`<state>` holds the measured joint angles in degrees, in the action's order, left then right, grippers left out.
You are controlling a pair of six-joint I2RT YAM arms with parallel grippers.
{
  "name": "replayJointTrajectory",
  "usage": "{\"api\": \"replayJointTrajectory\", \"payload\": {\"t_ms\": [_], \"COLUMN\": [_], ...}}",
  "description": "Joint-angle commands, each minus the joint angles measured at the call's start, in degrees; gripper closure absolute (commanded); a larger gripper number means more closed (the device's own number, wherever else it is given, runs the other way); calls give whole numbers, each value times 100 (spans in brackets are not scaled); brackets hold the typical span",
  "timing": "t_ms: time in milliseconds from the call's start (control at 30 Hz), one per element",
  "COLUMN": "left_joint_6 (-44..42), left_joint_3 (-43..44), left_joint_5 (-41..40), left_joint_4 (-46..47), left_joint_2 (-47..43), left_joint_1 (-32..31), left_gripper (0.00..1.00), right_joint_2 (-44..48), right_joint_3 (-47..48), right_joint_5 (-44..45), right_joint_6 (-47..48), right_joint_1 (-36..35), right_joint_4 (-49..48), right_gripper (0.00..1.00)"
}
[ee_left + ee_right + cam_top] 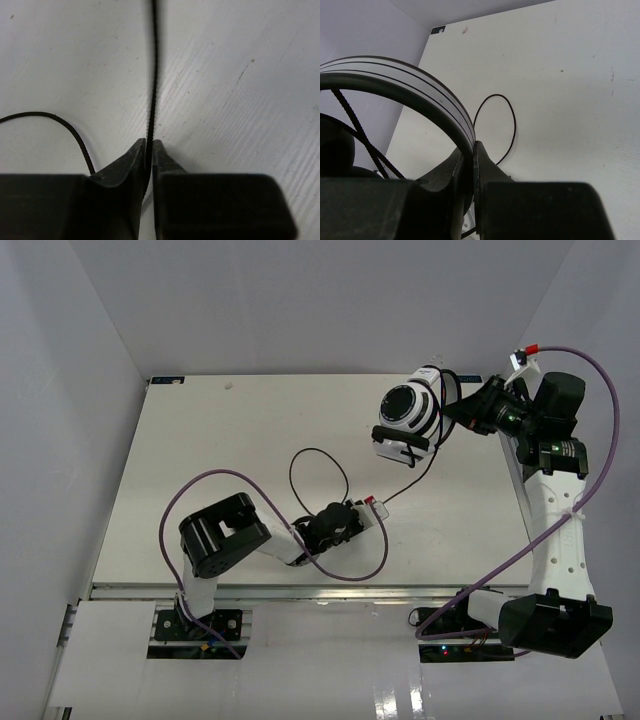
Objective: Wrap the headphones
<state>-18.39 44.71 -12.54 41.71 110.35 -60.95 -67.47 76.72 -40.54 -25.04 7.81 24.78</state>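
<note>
The white-and-black headphones (410, 415) hang above the table's far right, held by their headband (420, 97). My right gripper (462, 410) is shut on the headband, also seen in the right wrist view (471, 150). The thin black cable (318, 475) runs from the headphones down to my left gripper and loops on the table beyond it. My left gripper (352, 518) sits low on the table and is shut on the cable (154, 75), which runs straight out from between its fingertips in the left wrist view (149, 142).
Thick purple arm cables (200, 485) loop over the table near the left arm and along the right arm (560, 530). The white table (220, 430) is walled on the left, back and right. A small dark marker (165, 380) sits at the far left corner.
</note>
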Motion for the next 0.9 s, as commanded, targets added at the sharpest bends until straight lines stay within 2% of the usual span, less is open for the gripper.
{"api": "replayJointTrajectory", "payload": {"t_ms": [0,133,367,533,600,667,867], "left_joint_6": [97,438,966,713,626,569,750], "left_joint_3": [-34,-373,-1135,-1247,-1138,-829,423], "left_joint_5": [146,716,2682,3149,3249,3359,3741], "left_joint_4": [39,80,215,-485,-825,-1330,-2800], "left_joint_2": [-109,-406,-1554,-2198,-2255,-2250,-2237], "left_joint_1": [100,342,1063,1479,1738,2125,2852], "left_gripper": [85,100,100,100,100,100,100], "right_joint_2": [232,355,523,431,463,520,1079], "right_joint_3": [41,-3,28,44,80,150,-254], "right_joint_5": [-325,-397,-338,-591,-1058,-1092,170], "right_joint_6": [-252,-201,785,1779,2182,2888,4569], "right_joint_1": [18,18,18,18,18,-47,-324], "right_joint_4": [-171,-157,363,727,924,1164,1521], "right_gripper": [92,92,92,92,92,92,92]}}
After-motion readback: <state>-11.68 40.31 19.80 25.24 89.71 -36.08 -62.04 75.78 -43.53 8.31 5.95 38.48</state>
